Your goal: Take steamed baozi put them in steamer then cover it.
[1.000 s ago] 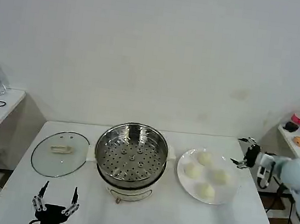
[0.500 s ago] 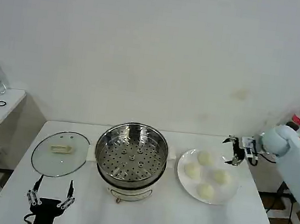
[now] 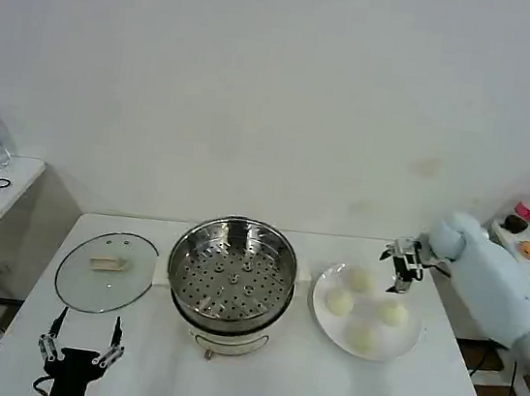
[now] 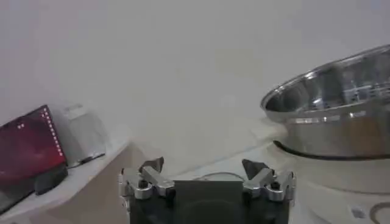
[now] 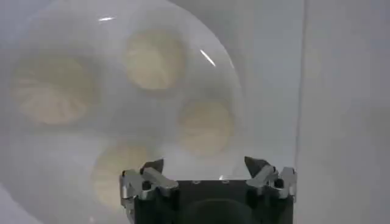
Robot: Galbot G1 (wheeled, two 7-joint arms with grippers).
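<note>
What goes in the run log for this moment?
right pincer: open, above plate | buns: four on plate | pot: empty | lid: on table

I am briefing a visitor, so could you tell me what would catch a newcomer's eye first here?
Probably the shiny steamer, uncovered at the table's middle, with the cover lying flat on its left. On its right, four baozi sit on a white plate, the right gripper hovering above them with jaws open.
</note>
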